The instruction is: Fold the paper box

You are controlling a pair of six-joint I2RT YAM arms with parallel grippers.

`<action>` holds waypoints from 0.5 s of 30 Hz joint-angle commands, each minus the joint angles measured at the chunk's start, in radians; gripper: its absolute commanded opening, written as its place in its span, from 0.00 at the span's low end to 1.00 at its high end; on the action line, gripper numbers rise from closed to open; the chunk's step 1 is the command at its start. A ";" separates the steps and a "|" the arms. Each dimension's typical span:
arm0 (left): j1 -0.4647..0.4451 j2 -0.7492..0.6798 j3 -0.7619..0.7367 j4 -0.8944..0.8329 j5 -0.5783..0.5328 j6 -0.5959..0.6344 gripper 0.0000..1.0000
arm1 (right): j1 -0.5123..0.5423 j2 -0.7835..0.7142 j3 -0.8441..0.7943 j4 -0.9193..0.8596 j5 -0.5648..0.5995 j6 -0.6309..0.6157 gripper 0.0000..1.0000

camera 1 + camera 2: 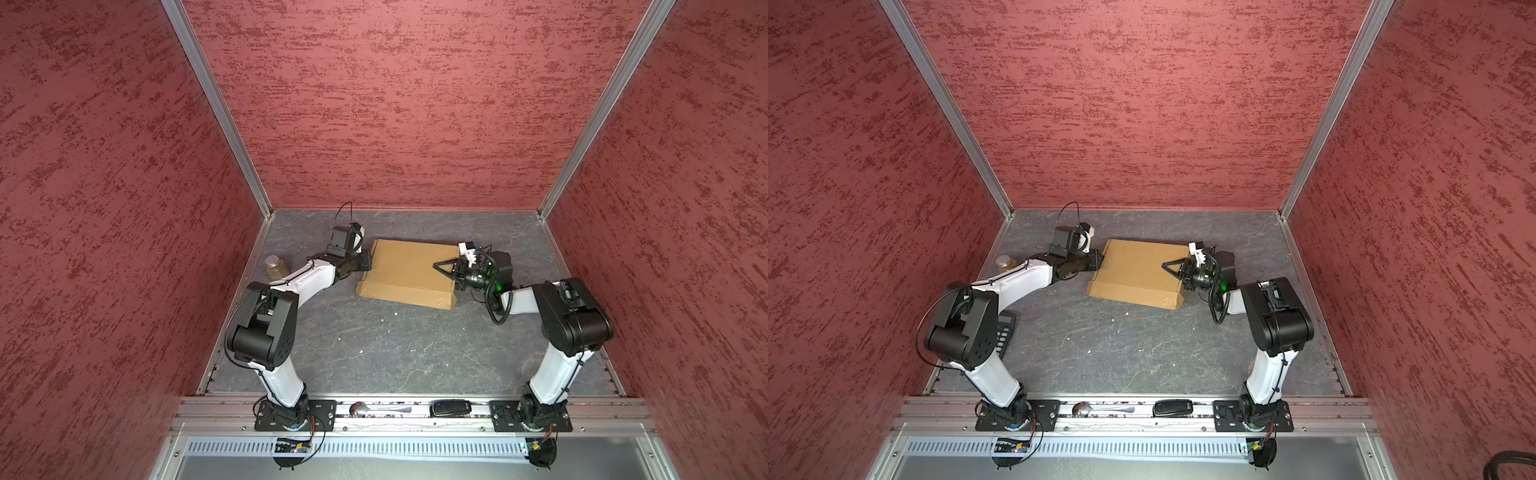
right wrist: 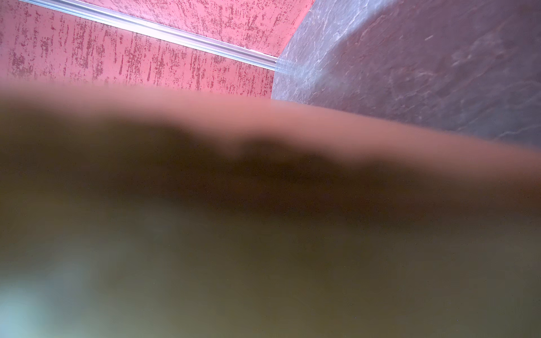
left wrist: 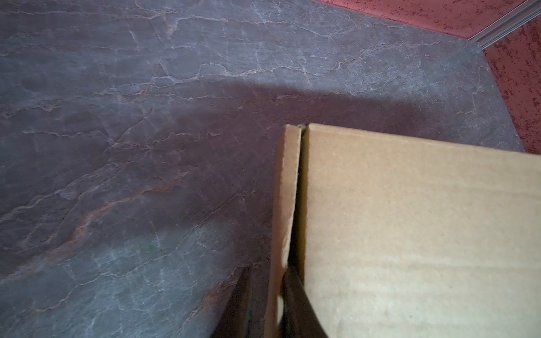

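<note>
Just astride paper box (image 3: 409, 234) side flap (image 3: 286, 190), left end effector (image 3: 268, 273), fingers (image 3: 296, 298) parted

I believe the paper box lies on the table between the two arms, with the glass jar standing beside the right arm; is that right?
Not quite: the glass jar stands beside the left arm, near the left wall, as both top views show. The paper box does lie on the table between that arm and the right arm.

paper box (image 1: 409, 272) | tan cardboard, lid down, lying flat | toward rear centre | one side flap seemingly ajar
</note>
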State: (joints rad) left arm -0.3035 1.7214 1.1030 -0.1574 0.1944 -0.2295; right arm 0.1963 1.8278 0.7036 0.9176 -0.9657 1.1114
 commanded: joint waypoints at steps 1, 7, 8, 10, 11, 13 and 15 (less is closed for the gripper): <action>-0.035 0.000 0.023 0.020 0.054 -0.002 0.24 | 0.010 0.014 -0.001 0.067 -0.021 0.025 0.57; -0.035 -0.003 0.028 0.015 0.050 -0.001 0.27 | 0.011 0.023 -0.006 0.099 -0.024 0.043 0.53; -0.035 -0.004 0.029 0.015 0.049 -0.001 0.28 | 0.009 0.025 -0.008 0.106 -0.025 0.046 0.52; -0.035 -0.006 0.029 0.012 0.048 -0.001 0.30 | 0.010 0.028 -0.009 0.118 -0.025 0.053 0.51; -0.035 -0.006 0.030 0.013 0.046 -0.001 0.31 | 0.010 0.030 -0.009 0.123 -0.025 0.056 0.51; -0.035 -0.008 0.028 0.011 0.043 -0.001 0.33 | 0.010 0.031 -0.009 0.131 -0.027 0.060 0.50; -0.035 -0.011 0.028 0.011 0.039 -0.001 0.36 | 0.010 0.032 -0.009 0.135 -0.027 0.064 0.49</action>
State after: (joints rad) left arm -0.3042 1.7214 1.1038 -0.1577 0.1646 -0.2306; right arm 0.1925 1.8507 0.6968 0.9684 -0.9657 1.1492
